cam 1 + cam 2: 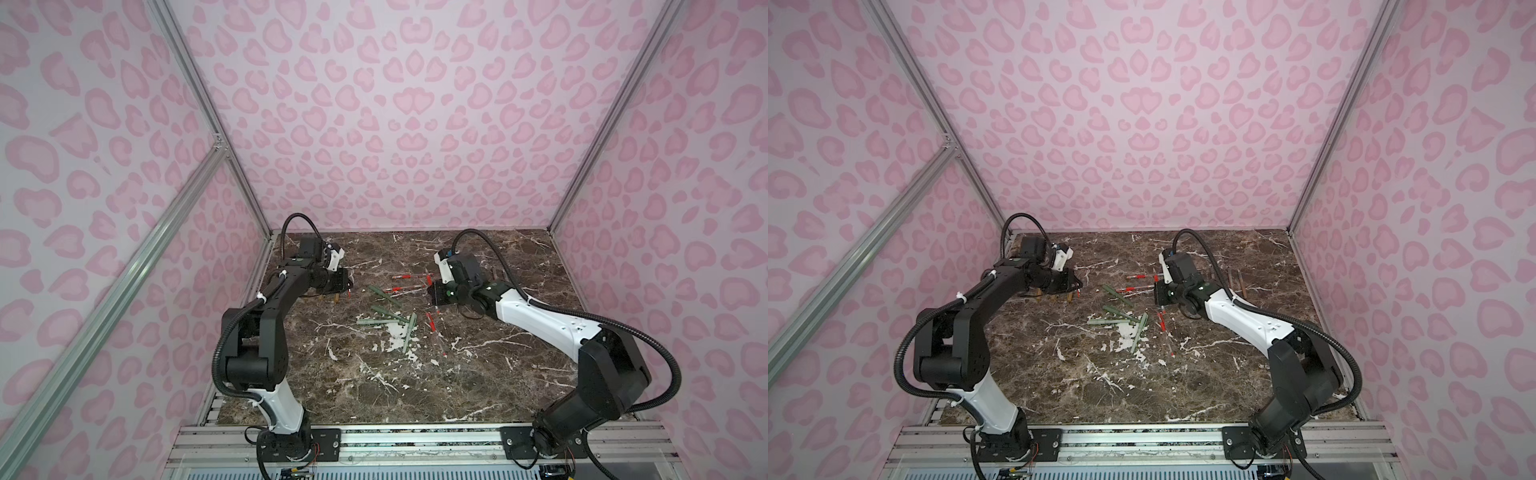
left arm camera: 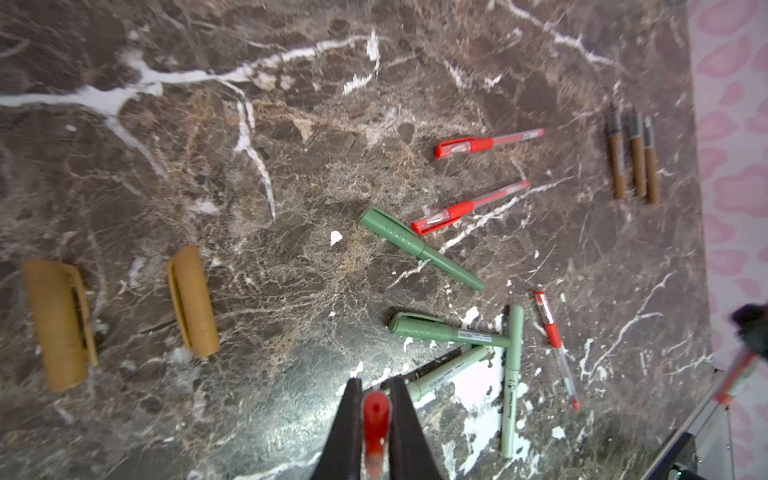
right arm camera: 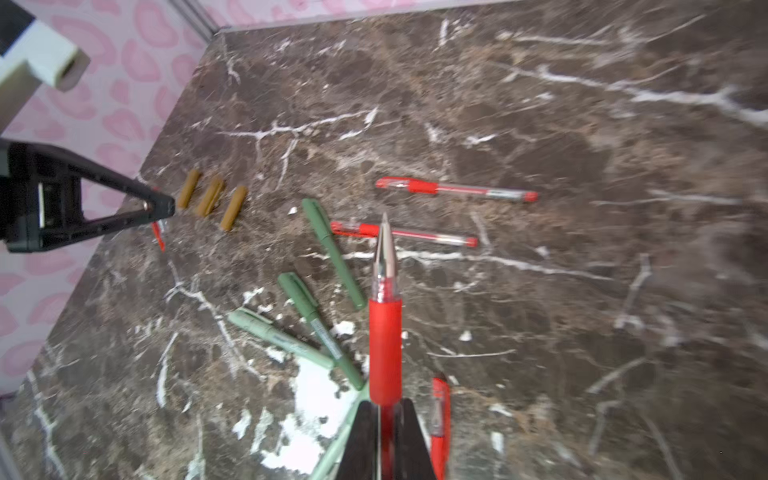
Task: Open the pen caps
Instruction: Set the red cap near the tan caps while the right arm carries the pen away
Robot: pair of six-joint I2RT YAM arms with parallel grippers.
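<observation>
Marble table [image 1: 478, 374], white-veined; left gripper [image 2: 376, 386] pinches a stubby red cap [image 2: 376, 419], right gripper [image 3: 385, 403] clamps the red pen [image 3: 385, 340], steel cone tip [image 3: 384, 245] bare.

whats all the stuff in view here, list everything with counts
table: 1, dark brown marble with white veins, cell floor
walls: 3, pink spotted, around the table
tan caps: 3, tan-brown, side by side, back left by the left pincer
brown pen bodies: 3, brown, capless, side by side, back right
green pens: 4, sage green, loose pile mid-table
red pens: 3, red and clear, two behind the green pile, one to its right
held red pen: 1, red, capless, in the right pincer
red cap: 1, red, in the left pincer
arms: 2, black and white, from the front rail
left pincer: 1, black, shut on the red cap
right pincer: 1, black, shut on the held red pen
</observation>
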